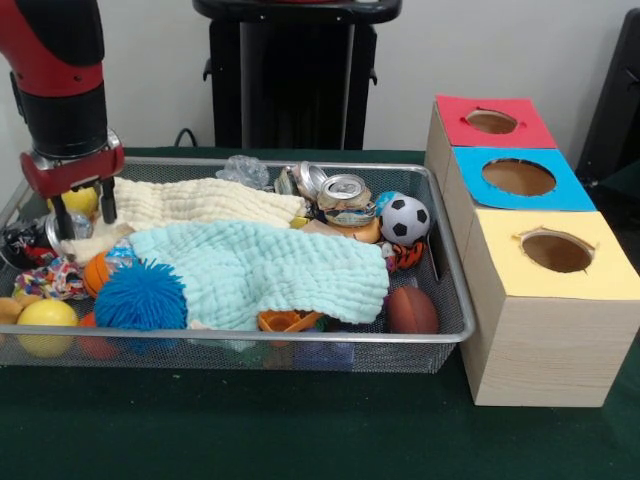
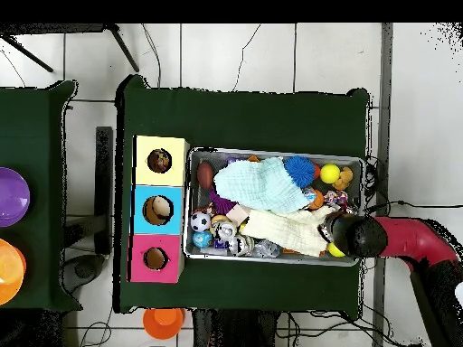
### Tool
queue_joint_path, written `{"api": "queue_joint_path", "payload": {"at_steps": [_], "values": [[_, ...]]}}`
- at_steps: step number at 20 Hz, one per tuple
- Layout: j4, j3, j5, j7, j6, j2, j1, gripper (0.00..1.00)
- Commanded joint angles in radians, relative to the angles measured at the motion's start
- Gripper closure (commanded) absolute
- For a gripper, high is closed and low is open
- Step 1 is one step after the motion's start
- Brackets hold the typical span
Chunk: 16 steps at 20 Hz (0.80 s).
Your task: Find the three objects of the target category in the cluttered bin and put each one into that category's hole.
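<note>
in the front view, the wire mesh bin (image 1: 440, 335) is seen on the dark green table (image 1: 300, 430), with three wooden boxes just beside it at picture right: a red-topped box (image 1: 490, 122), a blue-topped box (image 1: 518, 178) and a yellow-topped box (image 1: 555, 252), each with a round hole. the gripper (image 1: 83, 212) is lowered into the bin's far picture-left corner, its two dark fingers spread apart with a gap between them and nothing seen pinched; a yellow ball (image 1: 82, 200) lies just behind them. a knotted rope toy (image 1: 50, 278) of mixed colours is seen at the bin's picture-left end, beside a blue spiky ball (image 1: 141, 297). a mint cloth (image 1: 270, 272) and a cream cloth (image 1: 200, 203) are spread over the clutter. a soccer ball (image 1: 405, 219) and crushed cans (image 1: 345, 192) lie toward the boxes.

in the overhead view, the bin (image 2: 276, 152) is seen between the boxes and the arm (image 2: 407, 240), which reaches in from picture right. the gripper (image 2: 342, 229) is hidden under the arm's black wrist.
</note>
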Motion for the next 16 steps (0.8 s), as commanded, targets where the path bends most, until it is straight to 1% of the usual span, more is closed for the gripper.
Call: {"api": "queue_joint_path", "payload": {"at_steps": [1,5,9,16], "values": [[-0.070,0.081,0.020,-0.093,-0.074,0.056,-0.026,0.00],[-0.085,0.120,0.040,-0.135,-0.071,0.086,-0.068,0.00],[-0.085,0.146,0.052,-0.135,-0.077,0.100,-0.095,0.00],[-0.097,0.173,0.021,-0.159,-0.098,0.116,-0.127,0.00]]}}
